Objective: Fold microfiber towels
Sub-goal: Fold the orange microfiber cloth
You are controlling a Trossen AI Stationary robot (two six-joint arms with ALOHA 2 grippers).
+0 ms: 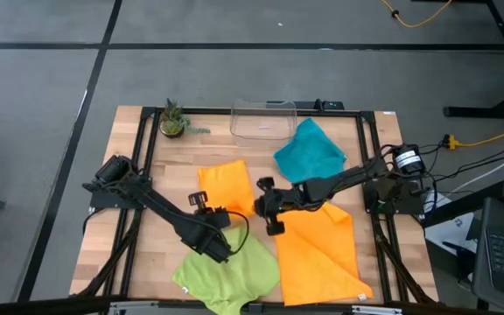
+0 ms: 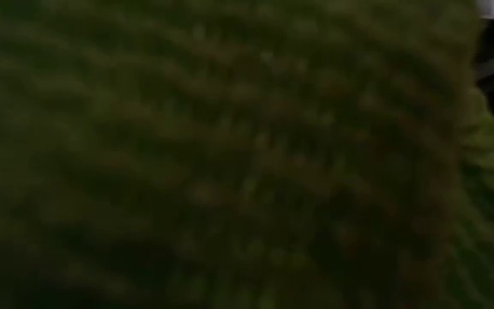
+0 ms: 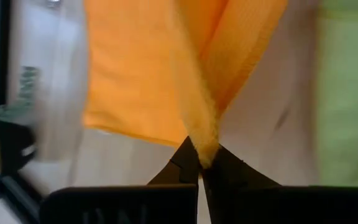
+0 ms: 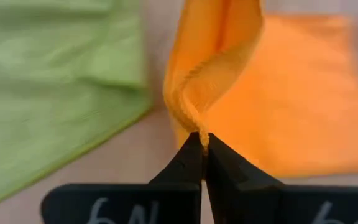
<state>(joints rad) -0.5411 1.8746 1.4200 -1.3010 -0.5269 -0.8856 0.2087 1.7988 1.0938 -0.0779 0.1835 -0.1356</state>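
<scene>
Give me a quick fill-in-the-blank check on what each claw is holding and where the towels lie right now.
1. The left claw is shut on a pinched edge of an ____ towel.
2. The right claw is ____ on orange cloth too.
3. The teal towel lies right beside the clear ____.
4. The small potted plant stands near the table's far ____ corner in the high view.

Missing words: orange; shut; plastic bin; left
</scene>
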